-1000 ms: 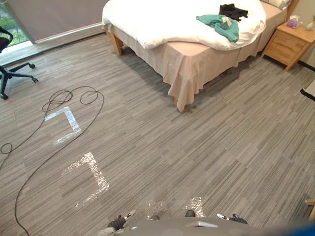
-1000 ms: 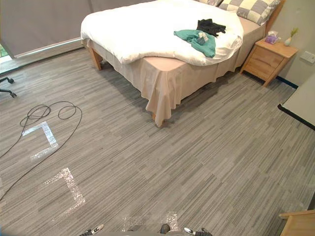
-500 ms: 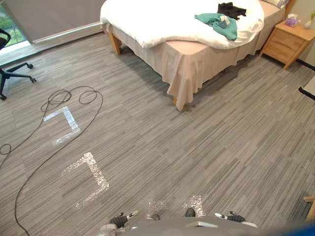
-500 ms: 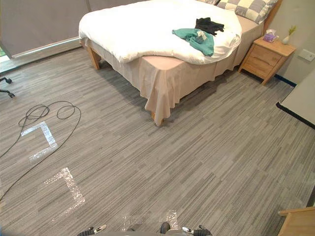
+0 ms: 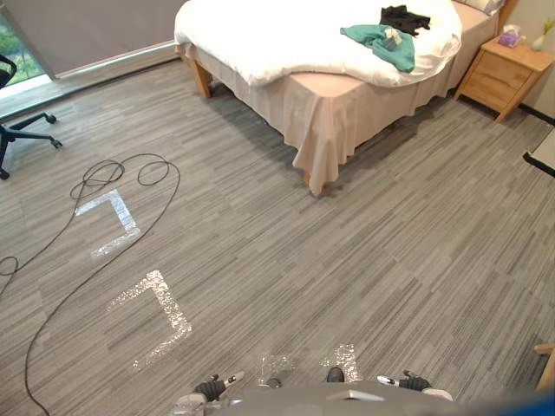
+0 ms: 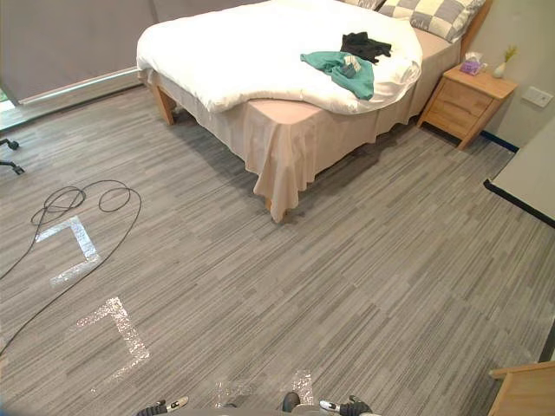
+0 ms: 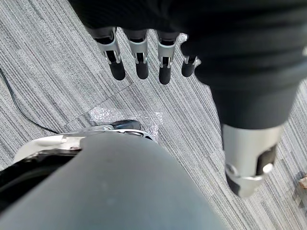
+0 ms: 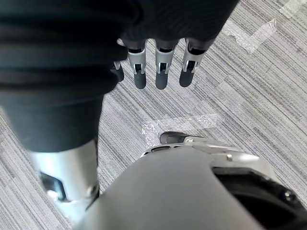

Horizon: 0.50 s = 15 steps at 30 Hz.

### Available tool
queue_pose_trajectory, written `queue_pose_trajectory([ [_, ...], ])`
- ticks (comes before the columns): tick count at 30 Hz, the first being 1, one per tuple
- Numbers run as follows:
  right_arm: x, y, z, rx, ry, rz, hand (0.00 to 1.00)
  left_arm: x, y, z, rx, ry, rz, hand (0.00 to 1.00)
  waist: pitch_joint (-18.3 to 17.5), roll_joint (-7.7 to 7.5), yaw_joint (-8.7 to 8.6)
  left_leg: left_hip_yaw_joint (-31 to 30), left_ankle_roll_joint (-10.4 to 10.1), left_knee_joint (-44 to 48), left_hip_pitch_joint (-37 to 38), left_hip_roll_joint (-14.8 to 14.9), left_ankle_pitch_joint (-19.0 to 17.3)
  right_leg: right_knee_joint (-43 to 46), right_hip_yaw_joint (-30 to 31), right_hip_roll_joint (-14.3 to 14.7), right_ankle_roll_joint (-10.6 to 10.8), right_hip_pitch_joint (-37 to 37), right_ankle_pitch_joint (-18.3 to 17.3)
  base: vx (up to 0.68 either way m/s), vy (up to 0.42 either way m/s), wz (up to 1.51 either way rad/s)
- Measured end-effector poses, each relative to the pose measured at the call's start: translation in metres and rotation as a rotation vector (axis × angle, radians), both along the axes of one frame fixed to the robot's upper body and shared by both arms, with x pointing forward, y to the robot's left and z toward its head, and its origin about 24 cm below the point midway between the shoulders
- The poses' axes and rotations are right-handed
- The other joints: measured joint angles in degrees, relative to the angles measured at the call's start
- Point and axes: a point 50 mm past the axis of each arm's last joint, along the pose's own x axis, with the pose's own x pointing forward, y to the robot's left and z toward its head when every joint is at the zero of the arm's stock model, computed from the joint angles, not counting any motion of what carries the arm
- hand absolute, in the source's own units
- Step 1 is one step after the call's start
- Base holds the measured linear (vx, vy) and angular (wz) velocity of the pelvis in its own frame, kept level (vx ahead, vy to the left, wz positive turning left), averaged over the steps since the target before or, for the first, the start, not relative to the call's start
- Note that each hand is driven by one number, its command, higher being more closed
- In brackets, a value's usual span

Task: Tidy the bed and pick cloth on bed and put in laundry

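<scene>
**Two garments on an untidy bed**

The bed (image 6: pixel 431 62) is covered in a pale pink sheet (image 6: pixel 282 147) that hangs down its sides like a skirt. A white duvet (image 6: pixel 234 52) lies askew and rumpled over the bed, leaving the sheet bare at the near foot corner. A teal cloth (image 6: pixel 341 71) lies crumpled on the duvet by the bed's side edge. A black cloth (image 6: pixel 365 45) is bunched just beside it, nearer the checked pillow (image 6: pixel 434 16) at the head of the bed.

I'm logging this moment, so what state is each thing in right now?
duvet: rumpled, not spread flat.
green cloth: crumpled, lying on the duvet.
black cloth: crumpled, lying on the duvet.
nightstand: drawers shut.
left robot hand: open, empty.
right robot hand: open, empty.
</scene>
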Motion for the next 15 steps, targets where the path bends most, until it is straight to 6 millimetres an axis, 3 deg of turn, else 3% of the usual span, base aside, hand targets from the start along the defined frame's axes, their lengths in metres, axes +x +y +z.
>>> queue_pose_trajectory([
  [8,-0.001,-0.001,0.000,-0.065,0.012,-0.032,0.00,-0.002,0.000,-0.001,0.013,0.024,-0.020,0.00,0.03,0.04,-0.54,1.13,0.25,0.27,0.59,0.14,-0.15,0.67,1.17,0.14,-0.06,-0.28,0.15,-0.01,0.000,-0.08],
  [10,0.002,-0.004,0.002,-0.114,0.012,-0.066,0.00,-0.001,-0.002,-0.001,0.013,0.026,-0.033,0.00,0.47,0.56,-0.83,2.21,0.65,0.90,0.42,0.58,-0.45,6.67,1.87,-0.05,-0.11,-3.39,-2.43,-0.04,0.010,-0.24],
  [12,0.006,-0.006,0.004,-0.128,-0.003,-0.179,0.00,0.002,-0.002,0.000,0.014,0.021,-0.044,0.00,2.08,0.74,-1.17,5.96,1.07,2.66,0.62,1.84,-1.48,20.44,1.60,-0.62,1.63,-10.54,-6.25,-0.07,-0.020,-0.65],
  [13,0.007,-0.006,0.004,-0.122,-0.005,-0.201,0.00,0.003,-0.001,0.000,0.018,0.019,-0.046,0.00,2.38,0.68,-1.24,6.60,1.00,3.06,0.57,1.88,-1.70,22.09,0.52,-1.13,1.57,-11.37,-7.26,-0.07,-0.090,-0.82],
  [15,-0.005,0.003,0.001,-0.066,0.023,-0.317,0.00,0.002,0.011,0.002,0.042,0.029,-0.053,0.00,2.86,-1.90,-1.73,9.28,-0.49,6.20,0.58,2.08,-4.35,21.98,-2.97,-2.37,-0.88,-11.39,-9.36,-0.01,-0.169,-0.71],
])
